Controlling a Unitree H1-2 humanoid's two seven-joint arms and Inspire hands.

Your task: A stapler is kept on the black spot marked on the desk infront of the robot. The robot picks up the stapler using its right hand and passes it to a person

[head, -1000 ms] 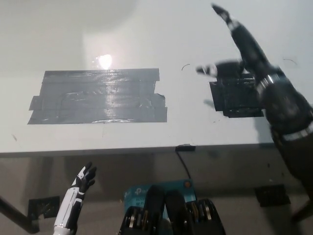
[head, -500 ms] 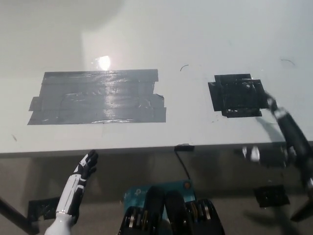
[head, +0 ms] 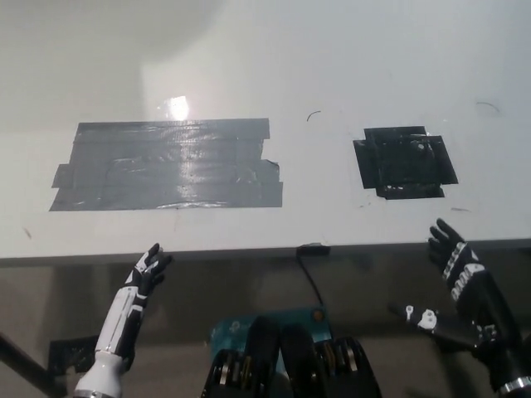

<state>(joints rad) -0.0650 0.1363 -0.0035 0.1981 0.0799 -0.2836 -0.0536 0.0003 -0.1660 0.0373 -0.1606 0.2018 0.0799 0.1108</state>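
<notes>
White counter [head: 249, 50] under a bright glare, a broad grey tape patch [head: 166, 164] on one side and the black spot [head: 405, 162] on the other, and that spot is bare! A second ago the right robot hand [head: 460, 278] was up over the spot; now it's drawn back to the counter's near edge, fingers spread, grasping nothing. The left robot hand [head: 143, 278] rests low by the edge, fingers loose, empty too. No stapler anywhere in view, so I can't say how it looks; the handover seems done, or never began
</notes>
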